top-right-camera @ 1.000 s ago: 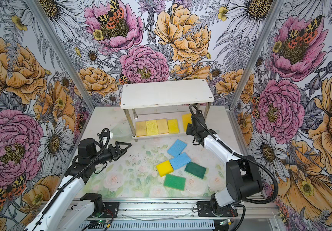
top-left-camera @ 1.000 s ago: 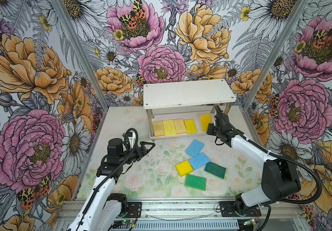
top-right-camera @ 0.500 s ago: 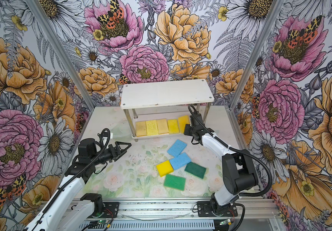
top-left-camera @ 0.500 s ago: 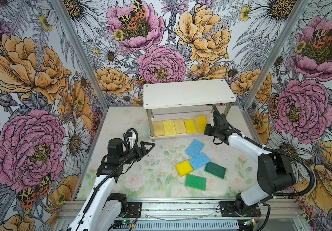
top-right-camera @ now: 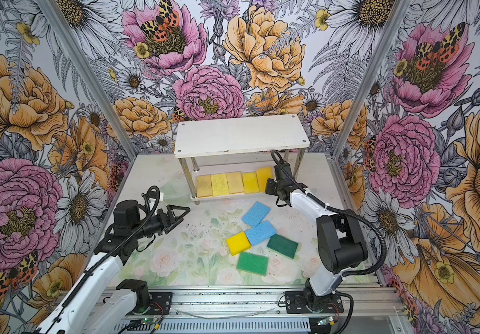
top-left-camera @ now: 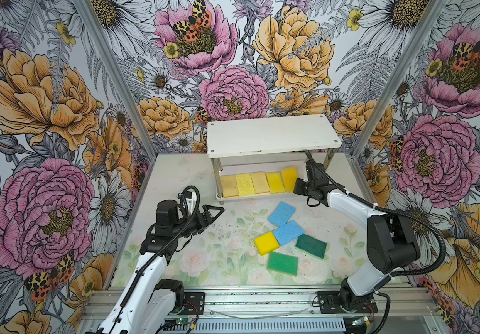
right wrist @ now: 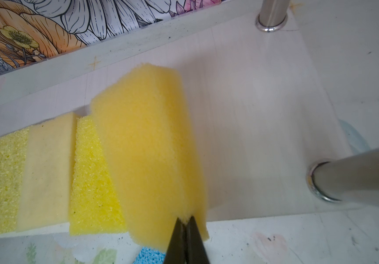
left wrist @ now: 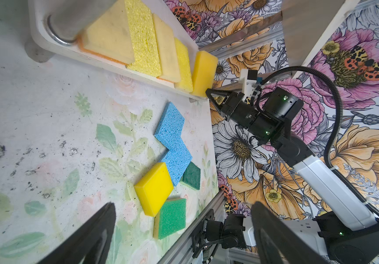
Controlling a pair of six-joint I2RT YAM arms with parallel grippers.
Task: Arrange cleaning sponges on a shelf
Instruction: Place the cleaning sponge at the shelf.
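Observation:
The shelf (top-left-camera: 273,136) stands at the back, with a row of several yellow and tan sponges (top-left-camera: 252,184) flat on its lower board (right wrist: 252,102). My right gripper (right wrist: 185,220) is shut on the near edge of another yellow sponge (right wrist: 147,141). That sponge hangs tilted at the row's right end (top-left-camera: 289,175) and overlaps its neighbour (right wrist: 92,182). On the table lie two blue sponges (top-left-camera: 281,213) (top-left-camera: 288,232), a yellow one (top-left-camera: 266,243) and two green ones (top-left-camera: 311,245) (top-left-camera: 282,263). My left gripper (top-left-camera: 217,214) hovers open and holds nothing, left of them.
Chrome posts (right wrist: 355,173) (right wrist: 272,13) carry the upper board, and bare lower board lies right of the held sponge. Flowered walls close in the table on three sides. An aluminium rail (top-left-camera: 247,300) runs along the front edge.
My right gripper has carried the yellow sponge leftward, from apart at the shelf's right end to against the row. The left arm has not moved.

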